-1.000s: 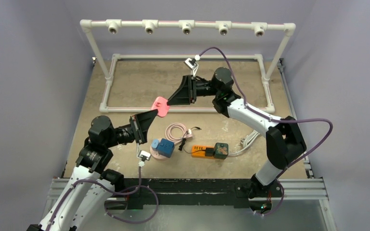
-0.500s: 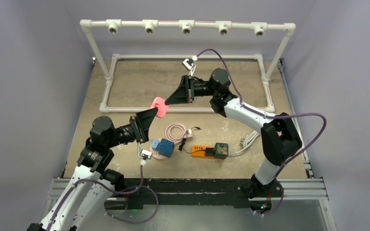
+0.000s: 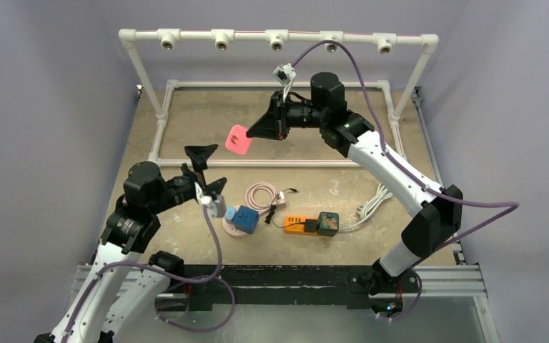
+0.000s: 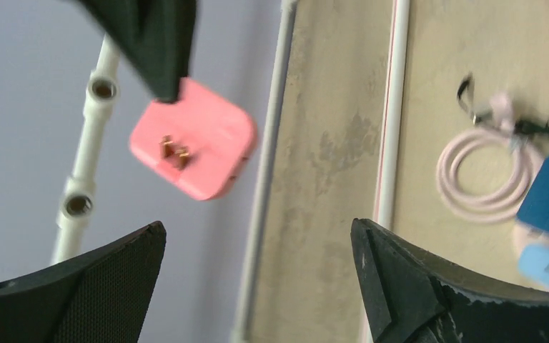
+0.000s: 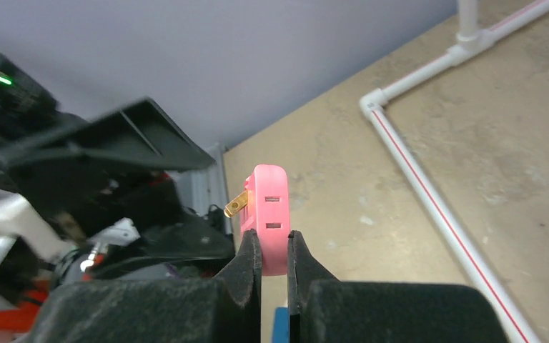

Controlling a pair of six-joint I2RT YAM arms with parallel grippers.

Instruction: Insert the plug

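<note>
Your left gripper (image 3: 206,170) has just sprung wide off the pink plug (image 3: 238,140), which your right gripper (image 3: 249,134) alone now pinches, raised above the table, so you can carry it to the orange power strip (image 3: 300,224).

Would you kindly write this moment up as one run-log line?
right jaws: shut on pink plug, prongs exposed | left jaws: open, empty | orange power strip: on table, plug not inserted

Apparently open between plug (image 4: 200,153), left hand (image 4: 257,227)
</note>
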